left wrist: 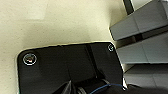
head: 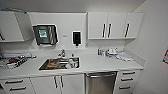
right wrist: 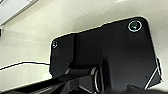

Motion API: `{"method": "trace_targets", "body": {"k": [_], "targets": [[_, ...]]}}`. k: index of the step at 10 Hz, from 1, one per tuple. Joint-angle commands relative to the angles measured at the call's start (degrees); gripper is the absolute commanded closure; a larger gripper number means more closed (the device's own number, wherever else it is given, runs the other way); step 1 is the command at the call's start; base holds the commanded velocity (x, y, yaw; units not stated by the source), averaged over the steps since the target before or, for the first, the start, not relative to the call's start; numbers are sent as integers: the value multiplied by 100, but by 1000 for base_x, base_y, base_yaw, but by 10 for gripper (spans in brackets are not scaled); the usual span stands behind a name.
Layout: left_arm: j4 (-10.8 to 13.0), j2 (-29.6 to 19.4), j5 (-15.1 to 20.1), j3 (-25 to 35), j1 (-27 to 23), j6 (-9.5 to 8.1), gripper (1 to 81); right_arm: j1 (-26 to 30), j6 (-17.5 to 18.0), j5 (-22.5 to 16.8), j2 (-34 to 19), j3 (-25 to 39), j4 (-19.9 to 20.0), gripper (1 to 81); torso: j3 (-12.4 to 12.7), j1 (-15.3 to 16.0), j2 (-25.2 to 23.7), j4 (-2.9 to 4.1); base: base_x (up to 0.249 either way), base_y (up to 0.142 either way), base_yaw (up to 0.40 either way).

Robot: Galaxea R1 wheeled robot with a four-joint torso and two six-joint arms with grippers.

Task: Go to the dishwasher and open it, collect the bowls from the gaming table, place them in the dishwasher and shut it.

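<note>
Dishwasher, shut, sits under the white counter at 5 o'clock, its base cut off by the frame edge. Sink at 7 o'clock holds blurred dishes. No writing is legible on the wall dispensers. Whether either gripper is wide or narrow cannot be told.

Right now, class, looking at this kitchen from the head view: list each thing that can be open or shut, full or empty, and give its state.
dishwasher: shut, handle bar across the top of its front.
upper cabinets: doors shut.
drawers: shut.
sink: holds items, too blurred to name.
</note>
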Motion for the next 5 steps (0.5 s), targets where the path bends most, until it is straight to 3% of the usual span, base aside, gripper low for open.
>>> {"method": "trace_targets", "body": {"k": [1, 5], "targets": [[257, -109, 379, 120, -315, -284, 10, 252, 0, -329, -142, 128, 25, 10, 0, 1, 0, 0, 118, 0, 0], [257, -109, 379, 120, -315, -284, 10, 252, 8, -329, -142, 128, 25, 10, 0, 1, 0, 0, 119, 0, 0]]}}
